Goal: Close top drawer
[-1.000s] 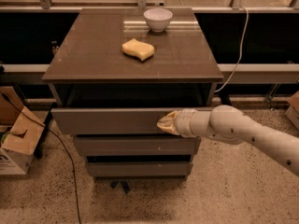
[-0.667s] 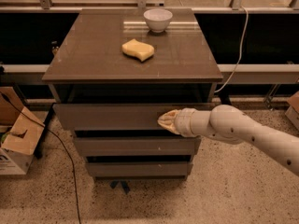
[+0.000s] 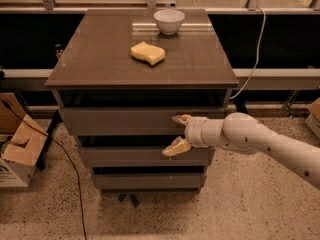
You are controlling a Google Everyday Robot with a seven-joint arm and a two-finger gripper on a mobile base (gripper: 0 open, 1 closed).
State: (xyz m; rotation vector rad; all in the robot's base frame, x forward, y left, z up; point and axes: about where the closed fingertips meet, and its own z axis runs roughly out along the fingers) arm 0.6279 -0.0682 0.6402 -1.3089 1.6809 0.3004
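End effector (image 3: 169, 135) is sitting at the cabinet (image 3: 220, 134) front, right of centre, arm coming in from the right. Its fingers are spreading wide and holding nothing. The upper finger (image 3: 181, 119) is lying against or just off the top drawer (image 3: 120, 121) front, and the lower finger (image 3: 176, 147) is hanging over the middle drawer (image 3: 130, 156) front.

A second ago the fingers were pinched together and pressing the drawer face, and the drawer was sticking out further. Now the top drawer is sitting almost fully in under the tabletop (image 3: 100, 59), with no inner floor showing. A dark band is showing above its front, so I can't tell if it is fully flush.

Judging the push as basically done, with the end effector opening to release. A last nudge is probably needed only if a gap is remaining. Sponge (image 3: 147, 53) and bowl (image 3: 168, 20) are staying put on the tabletop.
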